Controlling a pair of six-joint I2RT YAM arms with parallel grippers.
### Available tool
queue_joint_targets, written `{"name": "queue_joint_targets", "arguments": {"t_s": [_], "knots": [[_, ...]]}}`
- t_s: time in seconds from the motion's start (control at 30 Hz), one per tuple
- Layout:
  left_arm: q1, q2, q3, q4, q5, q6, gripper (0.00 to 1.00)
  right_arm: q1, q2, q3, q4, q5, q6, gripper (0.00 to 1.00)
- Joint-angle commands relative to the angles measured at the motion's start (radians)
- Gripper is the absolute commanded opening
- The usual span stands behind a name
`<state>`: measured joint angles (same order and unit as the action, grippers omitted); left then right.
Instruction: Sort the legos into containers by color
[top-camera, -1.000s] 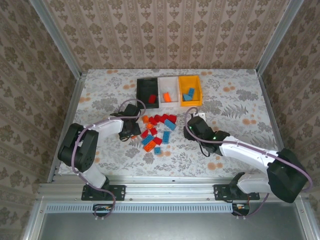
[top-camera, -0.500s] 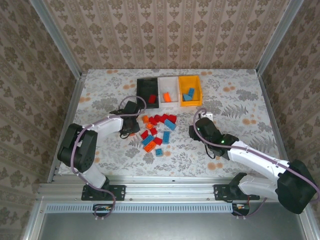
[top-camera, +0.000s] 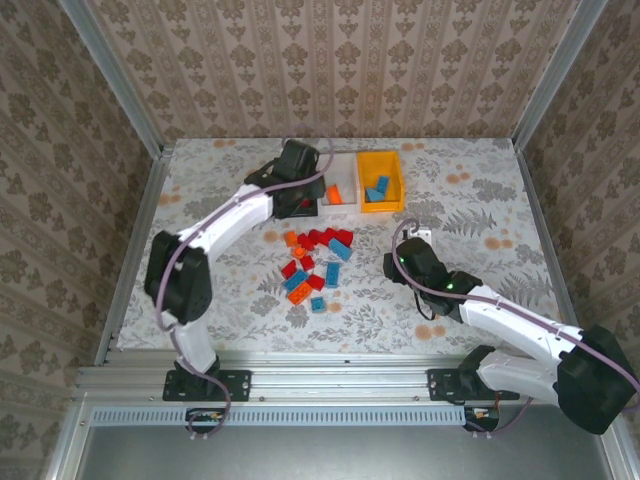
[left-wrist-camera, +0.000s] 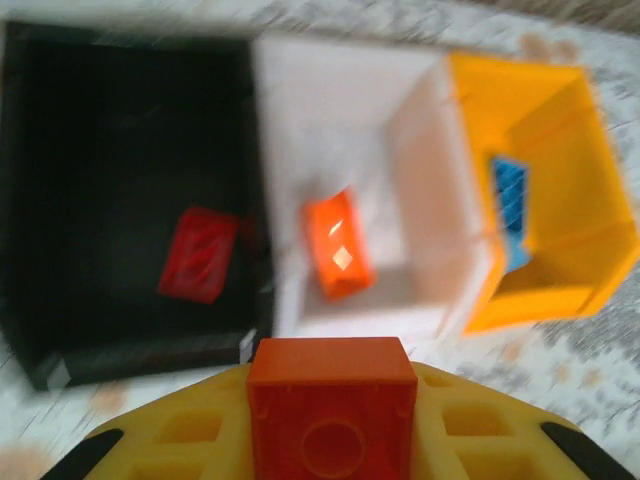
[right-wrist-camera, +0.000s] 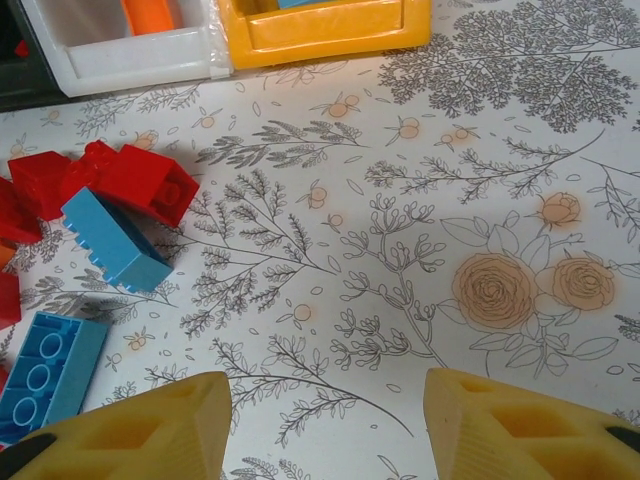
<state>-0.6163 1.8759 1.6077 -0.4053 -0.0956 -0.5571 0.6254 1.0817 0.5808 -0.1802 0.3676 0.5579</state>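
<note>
Left wrist view: the left gripper (left-wrist-camera: 332, 402) has its yellow fingers (left-wrist-camera: 190, 432) clamped tight on a small red-orange plastic brick (left-wrist-camera: 332, 372), held by its sides with a round socket facing the lens. Beyond it, somewhat blurred, three open rectangular plastic bins stand in a row, wall against wall. The black bin (left-wrist-camera: 100, 130) holds one red brick (left-wrist-camera: 200, 255). The white bin (left-wrist-camera: 330, 110) holds one orange brick (left-wrist-camera: 338, 245). The orange-yellow bin (left-wrist-camera: 570, 120) holds blue bricks (left-wrist-camera: 508, 200). The held brick is mostly to the right of the seam between the black and white bins.

From the top external camera, the left arm is stretched to the far side of the table, and its wrist hangs over the place where those two bins meet. The loose bricks (top-camera: 315, 265) in red, orange and blue lie scattered in a patch on the floral table cover (right-wrist-camera: 420, 200), near the bins but apart from them, between the two arms.

In the right wrist view, the right gripper (right-wrist-camera: 325, 420) sits low over the cover with its two yellow fingers partly spread and nothing between them. It is just right of the loose patch. A light-blue brick (right-wrist-camera: 110, 240) leans against a cluster of red bricks (right-wrist-camera: 130, 180), and a longer blue studded brick (right-wrist-camera: 45, 375) lies nearer the left finger. The near walls of the white and orange-yellow bins cross the top edge of that view.
</note>
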Motion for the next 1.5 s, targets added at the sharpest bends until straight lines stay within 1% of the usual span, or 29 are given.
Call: {"name": "queue_joint_targets", "arguments": {"t_s": [0.0, 0.1, 0.2, 0.33, 0.43, 0.53, 0.57, 0.67, 0.73, 0.8, 0.87, 0.97, 1.03, 1.13, 1.17, 1.23, 1.27, 1.33, 1.37, 1.4, 1.43, 1.47], "knots": [[-0.008, 0.156, 0.142, -0.013, 0.071, 0.105, 0.21, -0.017, -0.057, -0.026, -0.030, 0.040, 0.005, 0.55], [-0.008, 0.268, 0.288, -0.038, 0.080, 0.147, 0.22, -0.035, -0.085, -0.031, -0.041, 0.037, 0.001, 0.55], [-0.007, 0.358, 0.400, -0.055, 0.106, 0.169, 0.26, -0.046, -0.097, -0.032, -0.051, 0.033, -0.004, 0.55], [-0.002, 0.469, 0.537, -0.108, 0.108, 0.176, 0.32, -0.052, -0.103, -0.035, -0.055, 0.034, -0.004, 0.56], [0.002, 0.539, 0.609, -0.137, 0.112, 0.167, 0.33, -0.054, -0.106, -0.036, -0.055, 0.033, -0.003, 0.56], [0.007, 0.580, 0.641, -0.139, 0.124, 0.148, 0.36, -0.056, -0.102, -0.038, -0.056, 0.034, -0.002, 0.56], [0.009, 0.587, 0.647, -0.140, 0.130, 0.141, 0.39, -0.057, -0.101, -0.036, -0.055, 0.034, -0.003, 0.56], [0.010, 0.594, 0.648, -0.136, 0.143, 0.128, 0.59, -0.058, -0.098, -0.027, -0.062, 0.033, -0.007, 0.58], [0.010, 0.590, 0.650, -0.134, 0.162, 0.126, 0.66, -0.058, -0.100, -0.022, -0.065, 0.028, -0.006, 0.58], [0.009, 0.562, 0.643, -0.132, 0.198, 0.118, 0.71, -0.058, -0.099, -0.019, -0.065, 0.017, -0.001, 0.58], [0.002, 0.505, 0.612, -0.111, 0.213, 0.116, 0.72, -0.056, -0.096, -0.020, -0.056, -0.003, 0.012, 0.58], [-0.008, 0.369, 0.518, -0.060, 0.242, 0.117, 0.76, -0.047, -0.082, -0.016, -0.042, -0.026, 0.038, 0.58], [-0.011, 0.249, 0.405, -0.011, 0.262, 0.109, 0.78, -0.031, -0.062, -0.014, -0.018, -0.035, 0.056, 0.59], [-0.014, 0.010, 0.114, 0.128, 0.266, 0.076, 0.83, 0.016, 0.008, 0.013, 0.028, -0.053, 0.079, 0.63], [-0.013, -0.081, -0.020, 0.174, 0.246, 0.060, 0.86, 0.043, 0.047, 0.034, 0.036, -0.051, 0.082, 0.63], [-0.007, -0.245, -0.263, 0.265, 0.197, 0.023, 0.97, 0.098, 0.133, 0.087, 0.034, -0.046, 0.082, 0.64], [-0.003, -0.313, -0.367, 0.299, 0.173, 0.009, 1.00, 0.119, 0.162, 0.107, 0.032, -0.045, 0.083, 0.64], [0.019, -0.452, -0.590, 0.328, 0.139, -0.035, 1.00, 0.170, 0.242, 0.158, 0.027, -0.042, 0.085, 0.64], [0.029, -0.493, -0.656, 0.314, 0.139, -0.051, 1.00, 0.188, 0.272, 0.177, 0.029, -0.042, 0.085, 0.63], [0.041, -0.529, -0.715, 0.279, 0.136, -0.067, 0.99, 0.206, 0.302, 0.201, 0.031, -0.042, 0.088, 0.60], [0.049, -0.557, -0.767, 0.247, 0.133, -0.078, 0.97, 0.221, 0.348, 0.223, 0.033, -0.046, 0.089, 0.51], [0.057, -0.584, -0.819, 0.219, 0.131, -0.087, 0.95, 0.236, 0.387, 0.254, 0.030, -0.053, 0.087, 0.45]]}}
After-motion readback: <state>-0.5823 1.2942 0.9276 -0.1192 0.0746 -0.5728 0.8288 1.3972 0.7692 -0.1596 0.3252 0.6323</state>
